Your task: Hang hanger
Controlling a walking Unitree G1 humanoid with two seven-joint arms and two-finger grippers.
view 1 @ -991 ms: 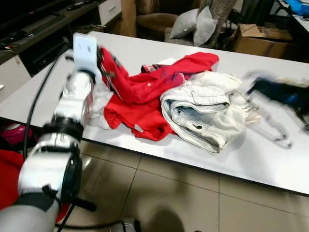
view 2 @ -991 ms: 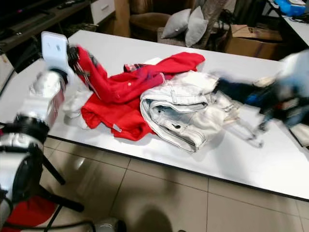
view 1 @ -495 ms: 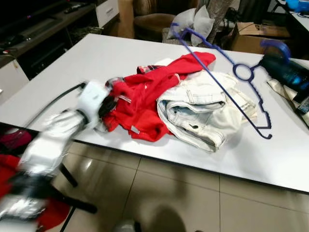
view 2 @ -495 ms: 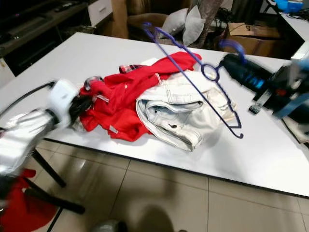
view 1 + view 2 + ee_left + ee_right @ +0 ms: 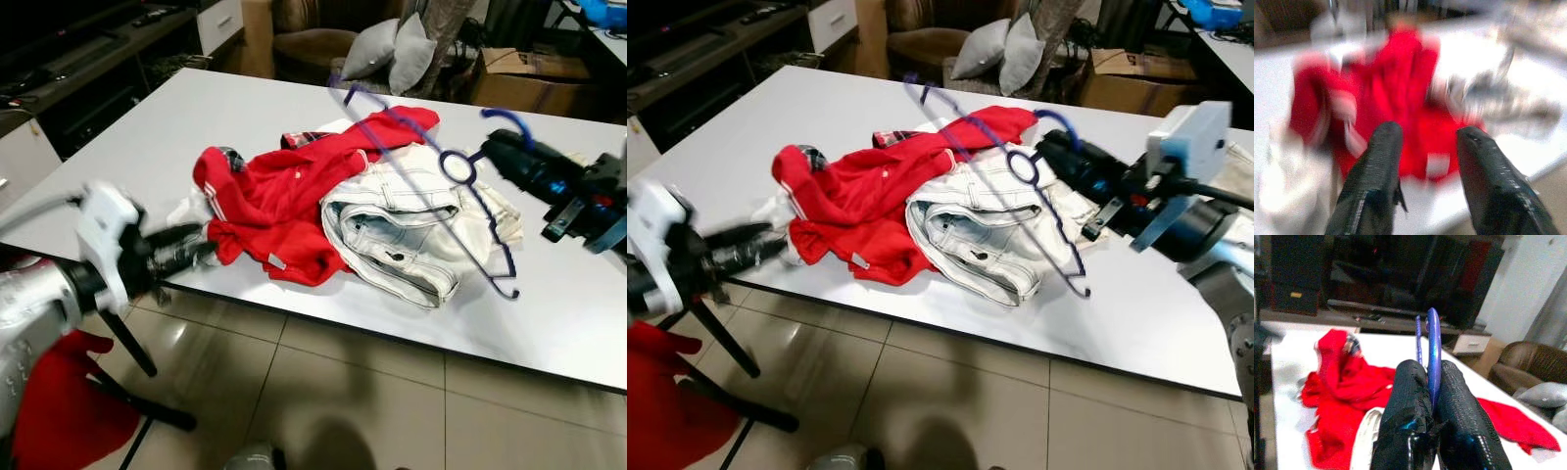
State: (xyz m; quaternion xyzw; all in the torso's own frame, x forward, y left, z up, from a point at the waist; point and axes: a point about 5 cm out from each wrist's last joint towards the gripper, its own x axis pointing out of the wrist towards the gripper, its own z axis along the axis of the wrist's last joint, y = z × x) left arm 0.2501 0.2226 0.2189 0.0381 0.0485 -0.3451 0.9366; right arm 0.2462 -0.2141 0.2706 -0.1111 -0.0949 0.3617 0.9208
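Note:
A blue hanger point(image 5: 446, 186) hangs tilted in the air over the pale jeans point(image 5: 411, 235) and the red garment point(image 5: 284, 196) heaped on the white table point(image 5: 147, 127). My right gripper point(image 5: 498, 155) is shut on it just below the hook, also visible in the right wrist view, where the gripper point(image 5: 1431, 367) pinches the blue rod point(image 5: 1433, 338). At the table's front left edge, just short of the red garment, my left gripper point(image 5: 201, 250) is open. Its fingers point(image 5: 1378, 166) have nothing between them.
A small white cloth point(image 5: 188, 211) lies beside the red garment. Behind the table stand a sofa with grey cushions point(image 5: 392, 44) and a cardboard box point(image 5: 524, 73). A dark TV stand point(image 5: 69, 59) is at the far left. On the tiled floor lie a red object point(image 5: 69, 411) and black stand legs point(image 5: 137, 357).
The left gripper let go of the red garment and drew back to the table's front edge; the garment now lies crumpled. The right gripper lifted the hanger, then lowered it slightly.

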